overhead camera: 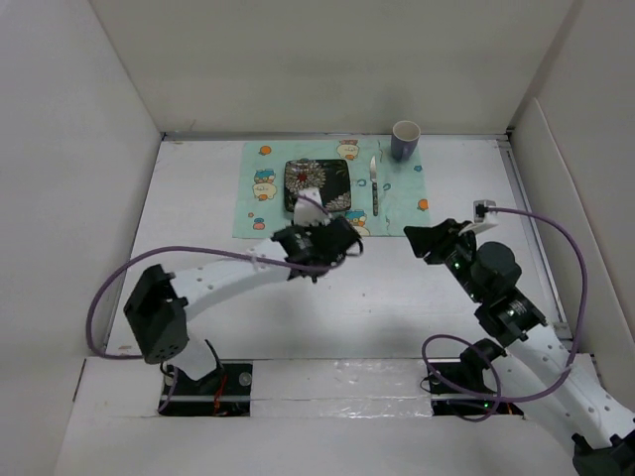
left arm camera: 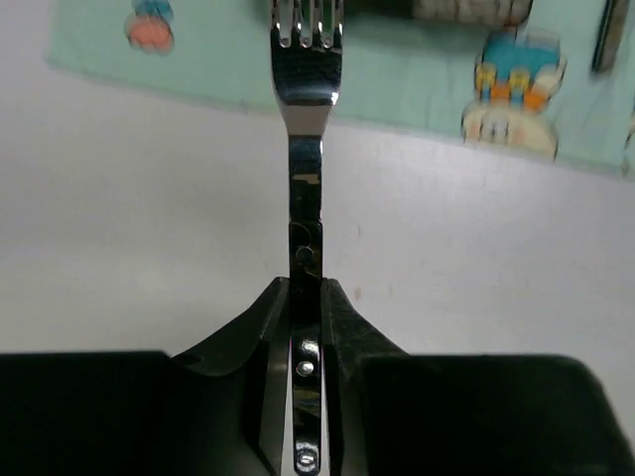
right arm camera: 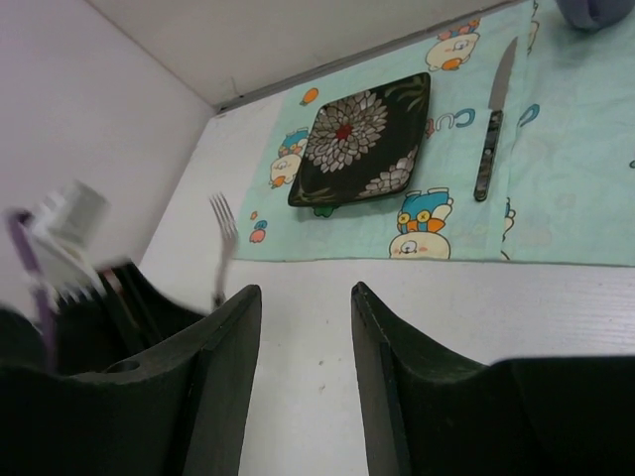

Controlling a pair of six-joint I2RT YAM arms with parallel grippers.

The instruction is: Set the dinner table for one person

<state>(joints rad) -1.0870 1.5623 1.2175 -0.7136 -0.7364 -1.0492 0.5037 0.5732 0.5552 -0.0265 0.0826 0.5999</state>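
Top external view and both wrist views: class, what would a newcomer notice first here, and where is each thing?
The fork, clamped in the left end effector, juts toward the near edge of the mint-green cloth. On that cloth sits a black floral plate, a knife lying to its right and a mug by its far edge.

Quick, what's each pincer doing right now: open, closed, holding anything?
Left pincer: closed on the fork, gripping its handle.
Right pincer: open, holding nothing.
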